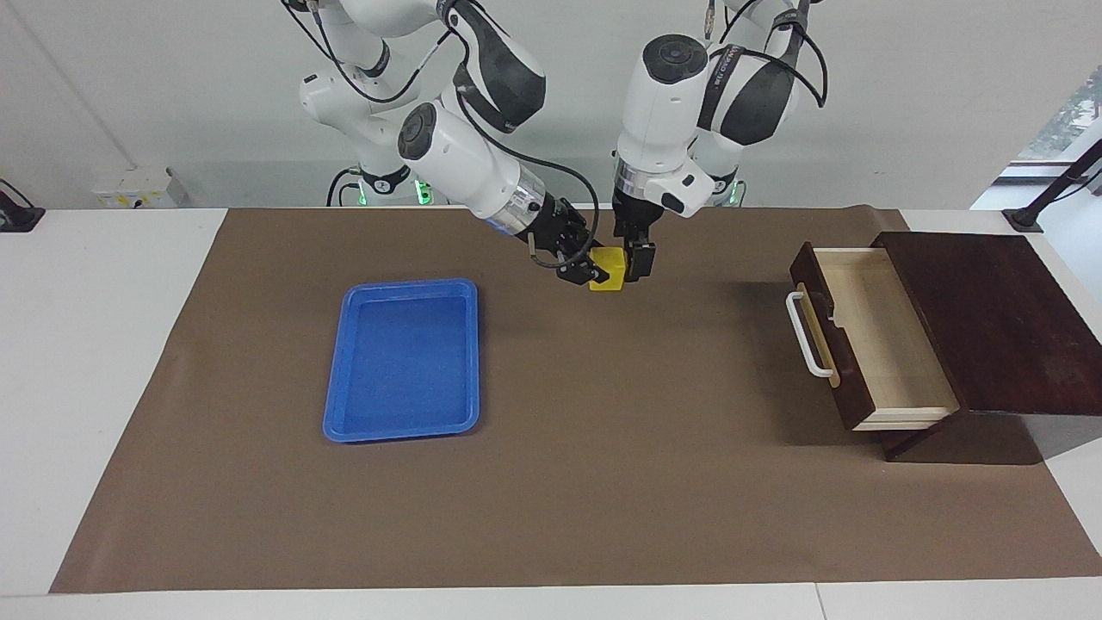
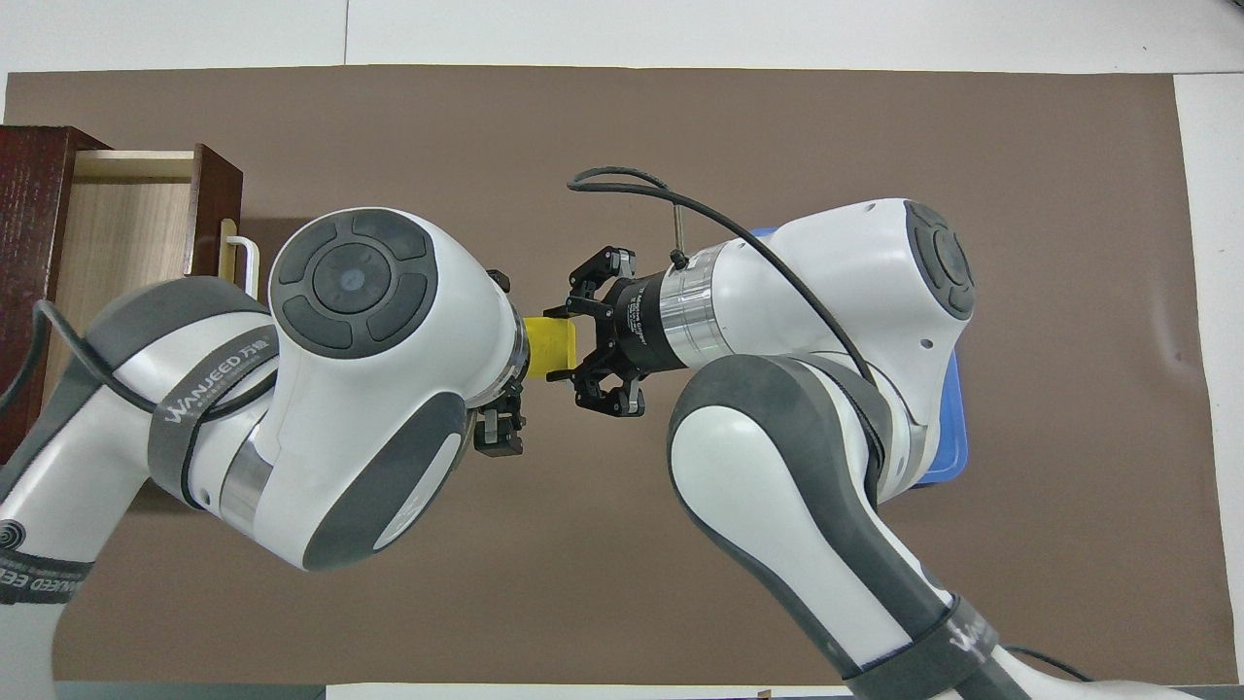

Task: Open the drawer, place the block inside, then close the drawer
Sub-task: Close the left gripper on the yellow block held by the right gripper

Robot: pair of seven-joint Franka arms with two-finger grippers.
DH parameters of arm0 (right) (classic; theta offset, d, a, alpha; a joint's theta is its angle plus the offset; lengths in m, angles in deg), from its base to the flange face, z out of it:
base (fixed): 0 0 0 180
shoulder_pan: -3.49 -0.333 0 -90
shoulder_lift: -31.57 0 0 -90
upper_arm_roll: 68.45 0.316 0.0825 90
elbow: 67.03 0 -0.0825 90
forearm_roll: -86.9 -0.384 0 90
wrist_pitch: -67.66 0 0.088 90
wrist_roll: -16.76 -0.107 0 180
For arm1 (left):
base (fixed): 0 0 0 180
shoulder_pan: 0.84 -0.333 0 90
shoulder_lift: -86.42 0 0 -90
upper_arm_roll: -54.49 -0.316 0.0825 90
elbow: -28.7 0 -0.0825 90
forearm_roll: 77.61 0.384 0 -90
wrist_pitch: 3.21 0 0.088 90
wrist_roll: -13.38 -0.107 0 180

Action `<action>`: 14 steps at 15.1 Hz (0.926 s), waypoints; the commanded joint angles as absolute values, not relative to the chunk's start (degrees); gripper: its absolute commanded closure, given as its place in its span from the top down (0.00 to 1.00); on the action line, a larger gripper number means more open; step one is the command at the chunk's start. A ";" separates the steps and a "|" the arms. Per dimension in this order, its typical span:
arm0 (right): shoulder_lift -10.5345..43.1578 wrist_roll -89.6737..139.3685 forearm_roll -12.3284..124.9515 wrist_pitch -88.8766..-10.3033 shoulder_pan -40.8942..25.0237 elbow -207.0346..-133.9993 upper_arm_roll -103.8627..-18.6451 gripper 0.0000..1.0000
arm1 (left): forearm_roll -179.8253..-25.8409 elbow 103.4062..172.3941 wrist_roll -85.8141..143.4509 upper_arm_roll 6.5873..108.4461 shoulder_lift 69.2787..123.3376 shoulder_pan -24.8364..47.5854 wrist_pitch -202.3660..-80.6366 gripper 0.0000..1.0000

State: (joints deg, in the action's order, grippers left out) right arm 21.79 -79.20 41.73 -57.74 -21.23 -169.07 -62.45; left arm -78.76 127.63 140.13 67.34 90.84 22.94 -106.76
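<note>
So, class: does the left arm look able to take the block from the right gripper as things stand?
Probably yes: the left gripper, open, is right at the block's free side, opposite the right gripper holding it.

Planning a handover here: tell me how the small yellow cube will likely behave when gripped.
The small yellow cube, shut in the right gripper, keeps square edges, so it is probably stiff. Its flat faces suit the open left gripper and should not roll. It looks light, held up by two fingertips.
</note>
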 commanded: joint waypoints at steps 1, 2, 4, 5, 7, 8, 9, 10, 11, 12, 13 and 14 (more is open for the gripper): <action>20.58 -79.57 40.85 -58.29 -21.65 -167.14 -62.39 0.00 | -79.19 126.36 141.17 66.44 91.69 24.65 -105.69 1.00; 20.32 -79.57 40.85 -58.29 -21.65 -167.14 -62.39 0.00 | -79.02 125.65 141.17 66.36 91.96 24.38 -105.69 1.00; 20.23 -79.66 40.85 -58.29 -21.56 -167.14 -62.39 0.00 | -78.14 124.68 141.08 66.35 92.57 24.30 -105.95 1.00; 20.23 -79.66 40.50 -58.29 -21.65 -167.14 -62.39 0.00 | -78.05 124.42 141.08 66.27 92.66 24.29 -105.95 1.00; 20.23 -79.66 40.32 -58.38 -21.56 -167.05 -62.39 0.00 | -77.87 123.72 141.08 66.18 93.54 24.29 -106.04 1.00; 20.23 -79.66 40.32 -58.38 -21.56 -167.05 -62.39 0.00 | -77.70 122.58 141.08 66.18 94.24 24.29 -105.86 1.00; 20.23 -79.66 40.32 -58.38 -21.47 -167.05 -62.39 0.00 | -77.70 121.00 141.08 66.18 95.64 24.29 -105.51 1.00; 20.23 -79.66 40.32 -58.29 -21.47 -166.96 -62.39 0.00 | -77.26 120.20 141.08 66.18 96.09 24.29 -105.25 1.00; 20.23 -79.66 40.32 -58.38 -21.47 -166.96 -62.39 0.00 | -76.91 120.28 141.08 66.18 96.09 24.29 -105.25 1.00; 20.23 -79.66 40.32 -58.29 -21.47 -166.96 -62.39 0.00 | -76.56 120.54 141.08 66.27 96.09 24.38 -105.33 1.00; 20.23 -79.66 40.32 -58.29 -21.38 -166.96 -62.39 0.00 | -76.47 120.63 141.08 66.27 96.09 24.47 -105.33 1.00; 20.23 -79.57 40.23 -58.29 -21.38 -166.96 -62.39 0.00 | -76.47 120.81 141.08 66.27 96.09 24.56 -105.42 1.00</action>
